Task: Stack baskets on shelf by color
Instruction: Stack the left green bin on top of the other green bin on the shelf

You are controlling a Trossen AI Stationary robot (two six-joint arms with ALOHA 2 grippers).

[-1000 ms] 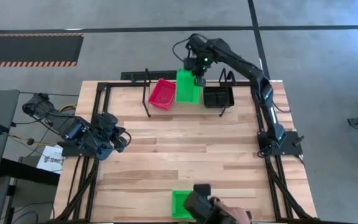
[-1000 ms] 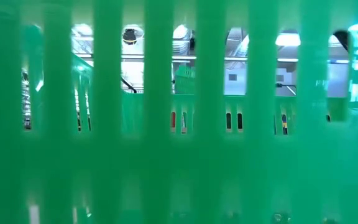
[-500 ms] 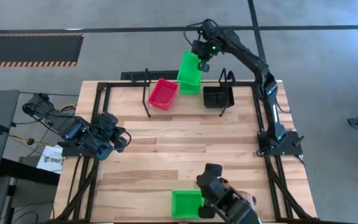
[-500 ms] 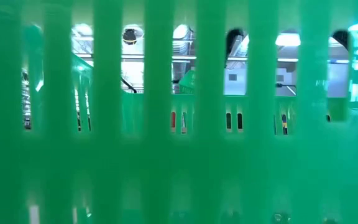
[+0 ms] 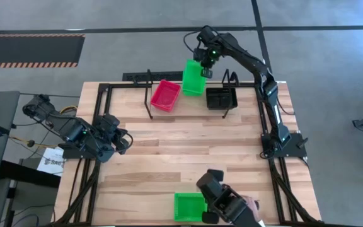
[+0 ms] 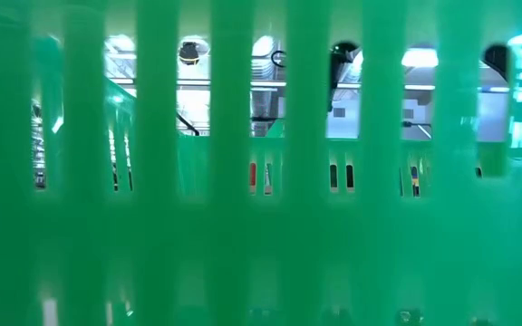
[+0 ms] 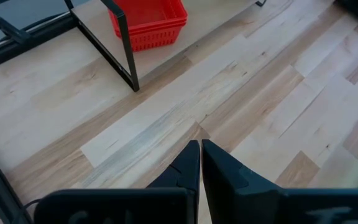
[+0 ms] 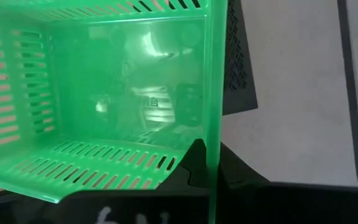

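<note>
Pinched by 1 thin wall in the closed right gripper (image 8: 205, 163), hanging tilted just above the shelf (image 5: 188, 99): a green basket (image 5: 193, 77), probably light, stiff, slick, best gripped at the rim.

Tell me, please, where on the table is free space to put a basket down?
The wide wooden middle is bare, between the shelf and the green basket at the near edge. The shelf is crowded: red basket, black basket, and the right gripper holding a green basket above.
</note>
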